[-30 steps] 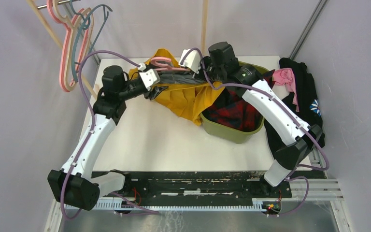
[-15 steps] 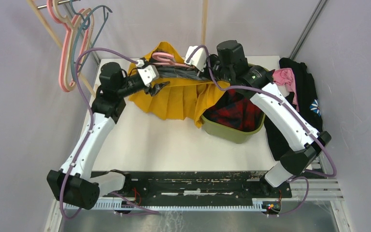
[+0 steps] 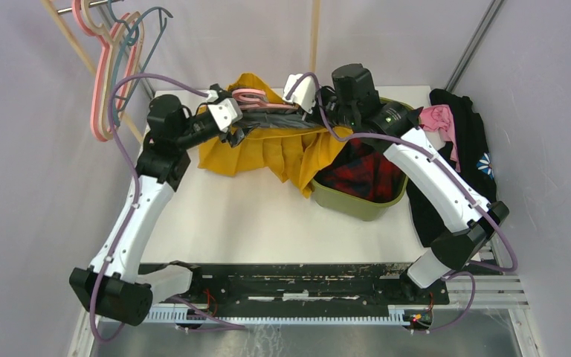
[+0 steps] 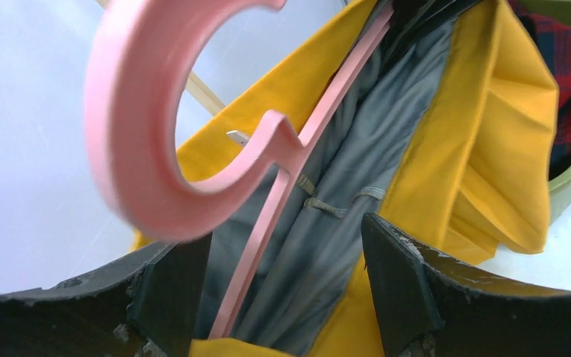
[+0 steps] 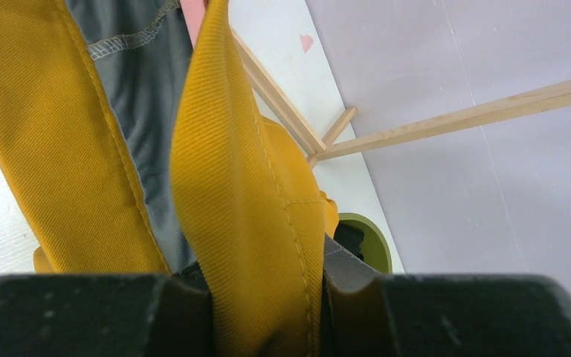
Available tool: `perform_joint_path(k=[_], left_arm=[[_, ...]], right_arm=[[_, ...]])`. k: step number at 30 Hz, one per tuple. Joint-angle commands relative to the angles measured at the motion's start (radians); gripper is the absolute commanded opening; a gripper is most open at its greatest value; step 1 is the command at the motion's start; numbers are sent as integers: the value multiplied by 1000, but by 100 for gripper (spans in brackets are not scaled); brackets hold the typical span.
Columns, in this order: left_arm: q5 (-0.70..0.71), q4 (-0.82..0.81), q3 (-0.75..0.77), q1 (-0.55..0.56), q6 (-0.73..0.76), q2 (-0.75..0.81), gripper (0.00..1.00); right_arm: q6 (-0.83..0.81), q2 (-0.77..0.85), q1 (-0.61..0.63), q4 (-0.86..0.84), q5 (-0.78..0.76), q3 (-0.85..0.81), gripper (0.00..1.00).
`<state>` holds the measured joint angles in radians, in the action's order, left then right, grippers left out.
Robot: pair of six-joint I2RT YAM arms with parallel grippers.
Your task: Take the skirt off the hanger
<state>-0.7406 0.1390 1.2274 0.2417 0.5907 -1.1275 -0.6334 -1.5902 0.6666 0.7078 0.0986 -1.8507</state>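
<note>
The right gripper [image 5: 268, 286] clamps the skirt [image 3: 268, 152] waistband; the left gripper [image 4: 282, 279] stands open astride the hanger [image 4: 126, 149], not yet freed.

I find no writing, number or brand that I can read in any of my views. The nearest thing to a sign is a white flower printed on the black garment [image 3: 473, 140] at the right edge of the counter [image 3: 268, 216], and it carries no letters.

Both arms reach forward, elbows bent; the left gripper [image 4: 282, 279] stands open, the right gripper [image 5: 264, 297] pinches the skirt [image 3: 268, 151].
</note>
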Motion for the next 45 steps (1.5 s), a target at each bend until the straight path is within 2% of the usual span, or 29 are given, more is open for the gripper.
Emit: perform_joint_path(k=[1, 6, 9, 13, 18, 21, 23, 24, 28, 32, 37, 40, 42, 45], left_arm=[[-14, -83, 38, -4, 21, -78, 80], [-18, -156, 44, -4, 3, -138, 78], [-24, -197, 50, -4, -16, -166, 74], [-16, -243, 42, -4, -37, -195, 48], [-9, -302, 59, -3, -95, -214, 44], [-32, -312, 60, -2, -109, -234, 37], [-45, -311, 48, 11, -118, -243, 9], [-47, -307, 45, 18, -125, -242, 3], [-74, -236, 71, 32, -184, -223, 3], [20, -123, 130, 59, -209, -206, 3], [38, -152, 122, 72, -322, -176, 3], [-37, -159, 119, 77, -394, -164, 3], [-135, -188, 103, 79, -442, -148, 3], [-190, -211, 72, 84, -510, -130, 3]], right_arm=[[24, 68, 5, -153, 34, -27, 1], [29, 84, 4, -146, 37, -27, 1], [24, 89, 4, -143, 32, -27, 1], [24, 93, 4, -144, 41, -22, 1], [21, 97, 4, -148, 44, -5, 1], [23, 99, 4, -154, 50, -3, 1], [23, 98, 4, -156, 51, -3, 1], [21, 97, 5, -156, 51, -1, 1], [14, 95, 5, -161, 41, 7, 1], [9, 82, 5, -184, 20, 15, 1], [20, 63, 4, -221, -8, 25, 1], [22, 49, 5, -253, -56, 23, 1], [18, 38, 4, -266, -75, 18, 1], [13, 20, 4, -271, -82, 10, 1]])
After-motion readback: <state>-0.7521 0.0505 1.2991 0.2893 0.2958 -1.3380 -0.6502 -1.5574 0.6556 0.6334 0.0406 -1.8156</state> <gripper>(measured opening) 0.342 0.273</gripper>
